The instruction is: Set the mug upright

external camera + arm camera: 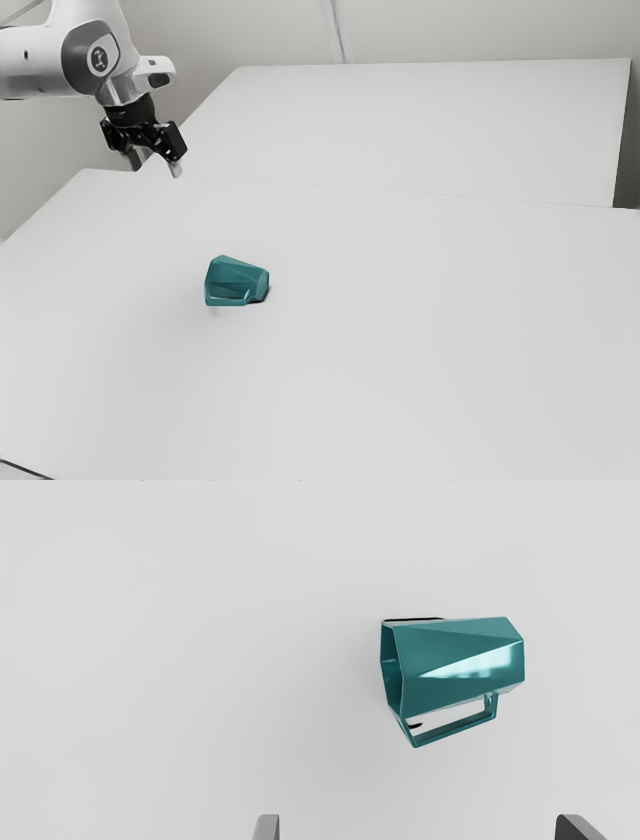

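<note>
"So, where are we on the mug (pixel 462 665)?"

"At the start, by our read. It's on its side, below our gripper (pixel 156 166) and ahead of it, well apart from the fingertips. Mouth (pixel 391 672) faces the exterior view's left, handle (pixel 452 731) sticks out from the flank."

"Are we holding anything?"

"No. Our fingers (pixel 267 829) stand wide apart, nothing pinched between them."

"What's done, then?"

"Nothing toward upright that we can see. Left for us: reach down, grip, lift a bit, tip it onto its base, let go, back off. Main risk, we judge: the faceted body rolls or twists if we pinch it off-centre."

"Surface?"

"Plain white table (pixel 400 370), looks flat, under the mug. Second white slab (pixel 420 125) beyond it, thin seam where they meet."

"Room?"

"Pale grey wall (pixel 480 30) behind, vertical strip (pixel 337 30) on it. Dark line (pixel 25 469) at the exterior view's lower left; we can't tell what it is."
</note>
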Motion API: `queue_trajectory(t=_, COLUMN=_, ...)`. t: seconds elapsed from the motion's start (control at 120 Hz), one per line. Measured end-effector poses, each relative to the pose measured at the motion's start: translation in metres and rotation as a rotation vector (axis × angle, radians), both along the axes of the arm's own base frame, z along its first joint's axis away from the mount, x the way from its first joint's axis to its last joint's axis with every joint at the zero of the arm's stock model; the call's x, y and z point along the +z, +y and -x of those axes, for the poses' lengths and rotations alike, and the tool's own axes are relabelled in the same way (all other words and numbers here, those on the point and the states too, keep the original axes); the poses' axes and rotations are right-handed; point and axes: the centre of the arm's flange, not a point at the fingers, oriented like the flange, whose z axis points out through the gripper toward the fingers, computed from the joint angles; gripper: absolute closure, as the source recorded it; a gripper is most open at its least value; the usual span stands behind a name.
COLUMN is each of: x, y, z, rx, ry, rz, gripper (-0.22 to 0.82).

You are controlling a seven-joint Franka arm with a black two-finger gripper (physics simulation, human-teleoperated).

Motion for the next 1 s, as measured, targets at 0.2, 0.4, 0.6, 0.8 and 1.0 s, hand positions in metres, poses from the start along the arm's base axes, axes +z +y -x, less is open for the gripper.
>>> queue_trajectory(t=0.2, x=-0.017, y=0.006, z=0.004, rx=0.002, ry=0.009, rz=0.061, gripper=0.00)
queue_trajectory(t=0.4, x=-0.061, y=0.029, z=0.008, rx=0.051, ry=0.051, rz=0.176, gripper=0.00)
queue_trajectory(t=0.6, x=-0.125, y=0.036, z=0.011, rx=0.089, ry=0.093, rz=0.296, gripper=0.00)
queue_trajectory(t=0.8, x=-0.165, y=0.047, z=0.006, rx=0.101, ry=0.081, rz=0.393, gripper=0.00)
queue_trajectory(t=1.0, x=-0.203, y=0.068, z=0.002, rx=0.122, ry=0.054, rz=0.520, gripper=0.00)
